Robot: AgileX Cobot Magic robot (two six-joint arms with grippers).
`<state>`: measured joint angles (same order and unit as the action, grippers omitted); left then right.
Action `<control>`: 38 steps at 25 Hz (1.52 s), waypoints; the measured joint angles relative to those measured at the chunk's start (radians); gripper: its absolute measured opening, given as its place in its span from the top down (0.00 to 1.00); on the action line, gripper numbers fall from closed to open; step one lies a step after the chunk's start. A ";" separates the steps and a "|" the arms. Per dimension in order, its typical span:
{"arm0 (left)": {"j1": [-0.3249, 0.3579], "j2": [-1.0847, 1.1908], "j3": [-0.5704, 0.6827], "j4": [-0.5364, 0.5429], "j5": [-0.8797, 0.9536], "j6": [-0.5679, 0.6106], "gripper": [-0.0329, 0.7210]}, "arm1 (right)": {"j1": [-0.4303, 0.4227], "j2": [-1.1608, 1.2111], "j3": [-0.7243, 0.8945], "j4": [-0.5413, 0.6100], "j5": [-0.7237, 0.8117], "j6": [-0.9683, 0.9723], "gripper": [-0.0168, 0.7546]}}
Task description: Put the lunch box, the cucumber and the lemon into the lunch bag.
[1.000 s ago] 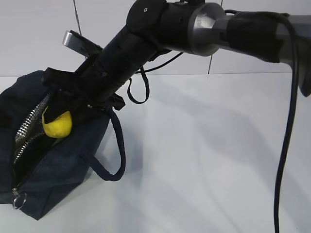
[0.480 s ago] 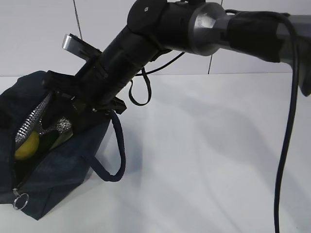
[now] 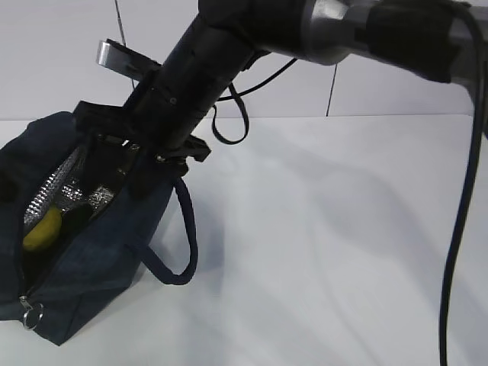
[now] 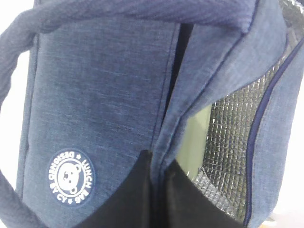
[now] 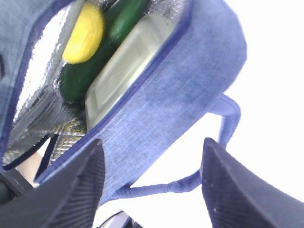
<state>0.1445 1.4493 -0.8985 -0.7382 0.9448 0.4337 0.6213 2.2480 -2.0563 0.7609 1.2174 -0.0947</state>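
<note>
The navy lunch bag [image 3: 91, 259] stands open at the left, silvery lining showing. The yellow lemon [image 3: 42, 229] lies inside it. In the right wrist view the lemon [image 5: 84, 33], the dark green cucumber [image 5: 90, 71] and the lunch box's sage-green lid [image 5: 128, 61] all lie inside the bag [image 5: 190, 76]. My right gripper [image 5: 152, 185] is open and empty, over the bag's near wall; in the exterior view it [image 3: 133, 171] hangs at the opening. My left gripper [image 4: 159, 183] is shut on the bag's rim fabric [image 4: 171, 137]; the green lid [image 4: 194, 137] shows behind it.
A loop handle [image 3: 183, 236] hangs off the bag's right side and a silver zipper ring [image 3: 29, 314] sits at its front corner. The white table [image 3: 343, 267] stretches to the right. The right arm's cable [image 3: 457, 229] hangs down at the right edge.
The right gripper held the lemon over the bag's opening, let it go, and the lemon dropped into the bag. The right gripper has since lifted slightly.
</note>
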 joint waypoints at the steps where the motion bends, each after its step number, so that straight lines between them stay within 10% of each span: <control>1: 0.000 0.000 0.000 0.000 0.000 0.000 0.96 | 0.000 -0.010 -0.002 -0.051 0.002 0.025 0.38; 8: 0.000 0.000 0.000 0.000 0.002 0.000 0.96 | -0.002 -0.090 -0.007 -0.352 0.008 0.204 0.38; 38: 0.000 0.000 0.000 0.000 0.002 0.000 0.96 | 0.003 0.043 -0.007 -0.294 0.014 0.269 0.40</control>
<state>0.1445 1.4493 -0.8985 -0.7382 0.9470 0.4337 0.6246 2.2906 -2.0631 0.4674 1.2319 0.1745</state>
